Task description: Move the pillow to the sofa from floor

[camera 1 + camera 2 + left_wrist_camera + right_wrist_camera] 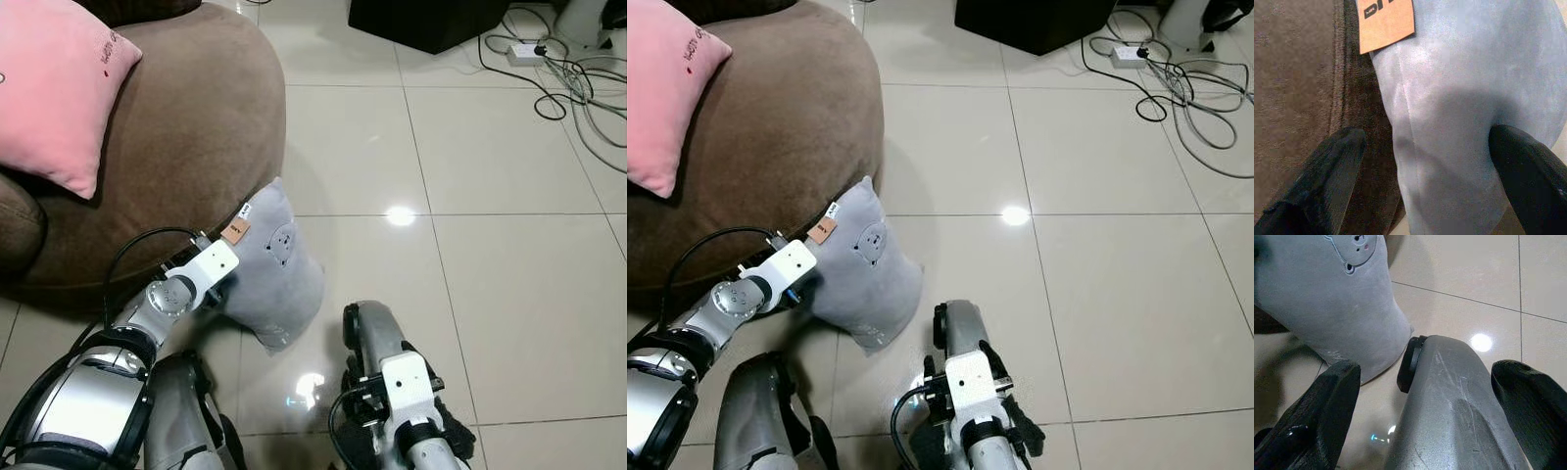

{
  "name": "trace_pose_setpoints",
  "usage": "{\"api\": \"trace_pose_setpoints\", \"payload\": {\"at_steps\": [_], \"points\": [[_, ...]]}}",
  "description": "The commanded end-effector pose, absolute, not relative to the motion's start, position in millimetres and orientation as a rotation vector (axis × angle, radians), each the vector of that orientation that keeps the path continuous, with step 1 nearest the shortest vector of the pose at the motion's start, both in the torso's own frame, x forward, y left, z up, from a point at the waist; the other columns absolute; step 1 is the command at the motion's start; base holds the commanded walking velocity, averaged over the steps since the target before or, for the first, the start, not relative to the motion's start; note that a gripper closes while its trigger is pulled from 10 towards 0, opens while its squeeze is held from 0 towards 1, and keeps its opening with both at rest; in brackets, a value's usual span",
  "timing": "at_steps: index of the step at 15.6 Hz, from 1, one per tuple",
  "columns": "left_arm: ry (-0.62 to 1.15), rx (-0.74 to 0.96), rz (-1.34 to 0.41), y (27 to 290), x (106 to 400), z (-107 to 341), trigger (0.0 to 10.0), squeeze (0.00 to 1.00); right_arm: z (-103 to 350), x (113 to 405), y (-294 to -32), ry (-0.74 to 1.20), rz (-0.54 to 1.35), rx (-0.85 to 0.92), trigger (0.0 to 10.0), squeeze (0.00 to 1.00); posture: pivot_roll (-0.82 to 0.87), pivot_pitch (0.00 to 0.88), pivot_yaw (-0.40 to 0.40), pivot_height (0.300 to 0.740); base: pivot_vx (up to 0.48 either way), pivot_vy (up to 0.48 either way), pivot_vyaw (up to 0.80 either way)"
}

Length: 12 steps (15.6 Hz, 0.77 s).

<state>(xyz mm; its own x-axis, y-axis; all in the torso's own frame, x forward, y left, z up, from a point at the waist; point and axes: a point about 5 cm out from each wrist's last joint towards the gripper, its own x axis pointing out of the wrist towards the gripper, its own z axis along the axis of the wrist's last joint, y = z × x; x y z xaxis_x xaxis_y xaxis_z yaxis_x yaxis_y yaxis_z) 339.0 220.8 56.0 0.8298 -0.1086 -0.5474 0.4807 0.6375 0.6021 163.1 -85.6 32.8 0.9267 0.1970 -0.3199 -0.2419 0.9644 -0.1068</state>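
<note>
Pillow point(277, 264) — grey, on end at centre left of frame, leaning on brown sofa point(186, 147). Left gripper point(1425, 161) spread wide, fingers either side of pillow edge. Right gripper point(1425, 411) low, centre bottom — fingers apart, holding nothing.

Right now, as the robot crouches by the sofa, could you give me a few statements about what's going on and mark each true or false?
1. The grey pillow leans against the brown sofa, its bottom on the floor. True.
2. The left hand has its fingers open on either side of the grey pillow's edge. True.
3. The pink pillow lies on the floor. False: it rests on the sofa.
4. The right hand grips the grey pillow. False: it is open, apart from the pillow.
5. Cables lie on the tiled floor. True.
</note>
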Motion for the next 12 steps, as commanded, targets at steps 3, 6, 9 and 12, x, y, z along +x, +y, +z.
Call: {"api": "trace_pose_setpoints", "payload": {"at_steps": [3,6,9,12], "points": [[0.547,0.85,-0.36,214.7,330.7,41.1,10.0,0.0,14.6,143.7,-93.2,0.447,0.24,-0.159,10.0,0.0,-0.41,0.325,-0.08,0.533,0.0,0.0,0.0],[0.561,0.871,-0.359,204.0,329.8,35.4,10.0,0.0,16.6,139.6,-99.0,0.454,0.225,-0.173,10.0,0.0,-0.45,0.326,-0.093,0.533,0.0,0.0,0.0],[0.575,0.866,-0.357,199.0,328.3,31.7,10.0,0.0,18.0,136.3,-101.2,0.463,0.212,-0.178,10.0,0.0,-0.47,0.332,-0.098,0.533,0.0,0.0,0.0],[0.587,0.847,-0.35,197.8,327.2,29.7,0.0,0.0,18.9,132.9,-102.5,0.472,0.206,-0.175,10.0,0.0,-0.47,0.341,-0.098,0.533,0.0,0.0,0.0]]}}
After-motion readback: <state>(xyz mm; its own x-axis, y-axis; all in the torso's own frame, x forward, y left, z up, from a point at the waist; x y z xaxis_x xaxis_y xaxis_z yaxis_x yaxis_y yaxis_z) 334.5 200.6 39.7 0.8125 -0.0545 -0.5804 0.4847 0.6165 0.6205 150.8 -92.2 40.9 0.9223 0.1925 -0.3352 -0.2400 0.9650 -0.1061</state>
